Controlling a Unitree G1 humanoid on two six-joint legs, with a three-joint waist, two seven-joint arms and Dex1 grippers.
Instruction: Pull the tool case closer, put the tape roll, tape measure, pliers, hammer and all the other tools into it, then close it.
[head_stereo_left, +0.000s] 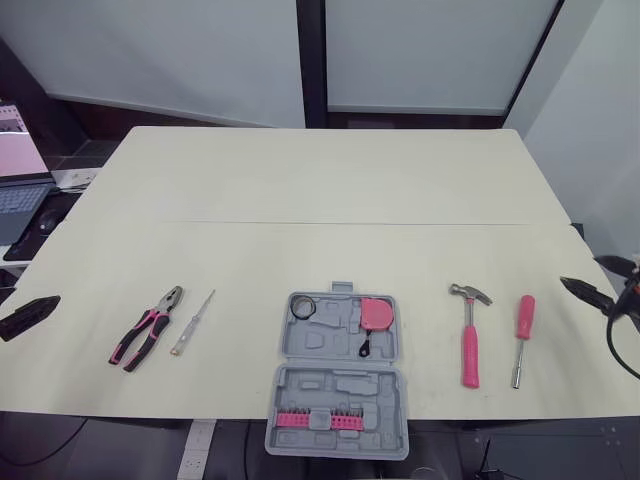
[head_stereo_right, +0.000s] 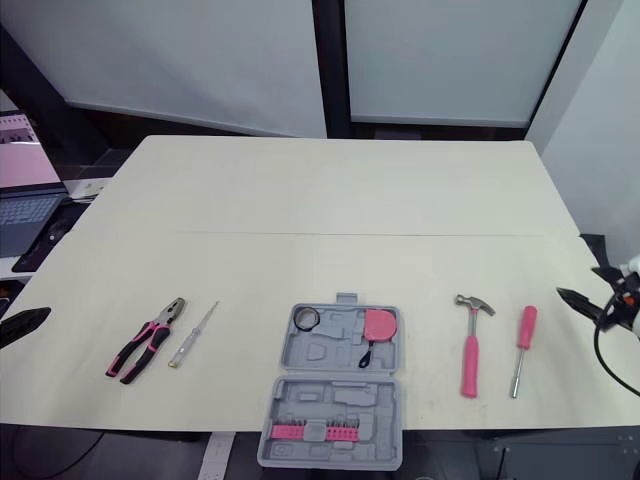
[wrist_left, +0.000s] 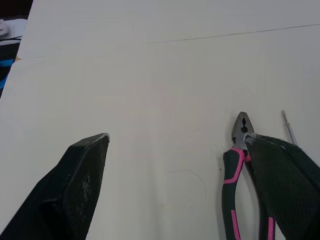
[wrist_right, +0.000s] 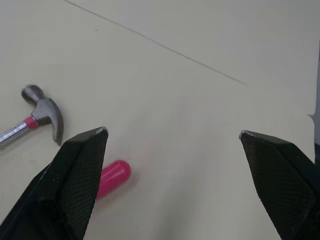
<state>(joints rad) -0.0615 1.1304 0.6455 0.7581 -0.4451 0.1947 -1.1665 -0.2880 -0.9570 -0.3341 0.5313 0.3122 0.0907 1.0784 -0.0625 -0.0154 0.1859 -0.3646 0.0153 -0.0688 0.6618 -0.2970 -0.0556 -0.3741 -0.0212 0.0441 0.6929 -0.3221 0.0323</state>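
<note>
The grey tool case (head_stereo_left: 340, 375) lies open at the table's front edge, centre, its lid half hanging over the edge. A black tape roll (head_stereo_left: 303, 308) and a pink tape measure (head_stereo_left: 377, 313) sit in its far half, and a row of pink bits (head_stereo_left: 318, 419) in the near half. Left of it lie the pliers (head_stereo_left: 148, 327) and a clear-handled tester screwdriver (head_stereo_left: 193, 323). To the right are a pink hammer (head_stereo_left: 469, 335) and a pink screwdriver (head_stereo_left: 522, 335). My left gripper (wrist_left: 176, 138) is open, left of the pliers (wrist_left: 237, 165). My right gripper (wrist_right: 172, 132) is open, right of the screwdriver (wrist_right: 114, 176) and hammer (wrist_right: 42, 117).
The pale table (head_stereo_left: 320, 180) is bare across its far half, with a thin seam running across its middle. A laptop (head_stereo_left: 20, 180) and a mouse (head_stereo_left: 48, 218) sit on a lower surface off the left edge. A power strip (head_stereo_left: 195, 450) lies below the front edge.
</note>
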